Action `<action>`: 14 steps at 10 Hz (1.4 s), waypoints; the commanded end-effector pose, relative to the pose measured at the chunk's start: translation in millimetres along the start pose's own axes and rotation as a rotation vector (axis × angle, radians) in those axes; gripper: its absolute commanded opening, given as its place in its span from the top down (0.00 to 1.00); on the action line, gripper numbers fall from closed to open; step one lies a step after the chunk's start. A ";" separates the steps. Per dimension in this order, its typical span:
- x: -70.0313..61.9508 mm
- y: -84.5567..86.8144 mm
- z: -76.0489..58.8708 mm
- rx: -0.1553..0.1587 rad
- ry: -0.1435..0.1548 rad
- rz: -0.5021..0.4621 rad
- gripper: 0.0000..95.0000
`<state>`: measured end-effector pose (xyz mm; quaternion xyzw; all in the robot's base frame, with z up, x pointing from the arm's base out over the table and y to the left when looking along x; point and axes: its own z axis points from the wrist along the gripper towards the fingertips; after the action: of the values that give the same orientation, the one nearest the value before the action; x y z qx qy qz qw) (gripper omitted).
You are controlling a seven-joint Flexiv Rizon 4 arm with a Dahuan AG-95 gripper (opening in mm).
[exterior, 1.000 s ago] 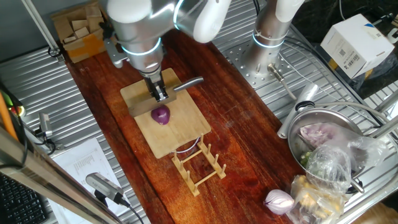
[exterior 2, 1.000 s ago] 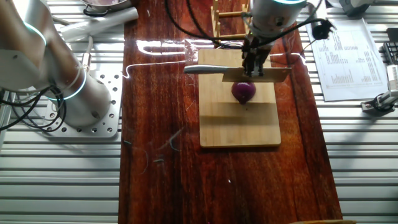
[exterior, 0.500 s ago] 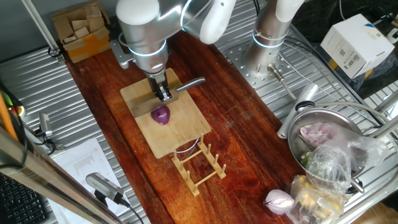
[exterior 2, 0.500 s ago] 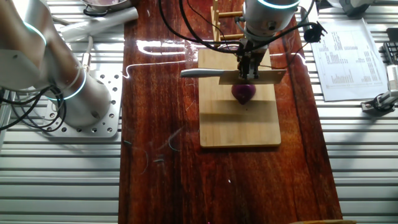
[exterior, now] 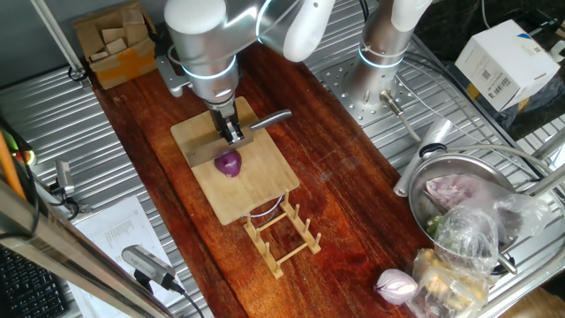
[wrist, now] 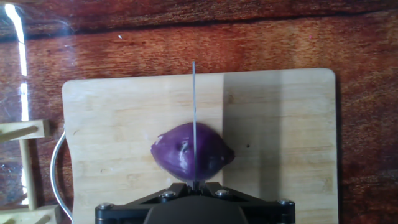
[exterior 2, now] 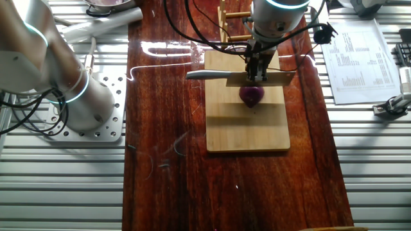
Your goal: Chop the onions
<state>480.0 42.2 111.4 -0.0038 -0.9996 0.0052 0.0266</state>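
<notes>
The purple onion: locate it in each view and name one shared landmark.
One fixed view: purple onion centre-left, just below the knife.
Other fixed view: onion upper centre-right, under the blade.
Hand view: onion centre, blade edge across it.
Shared landmark: the cutting board beneath it.

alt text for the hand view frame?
Seen edge-on from above, a knife blade crosses the middle of a purple onion lying on a wooden cutting board. The gripper holds the knife at the bottom edge; dark wood table surrounds the board.
</notes>
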 end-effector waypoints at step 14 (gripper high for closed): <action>-10.4 6.5 26.0 -0.028 0.011 -0.017 1.00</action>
<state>488.6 47.2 106.4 0.0034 -0.9995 -0.0092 0.0312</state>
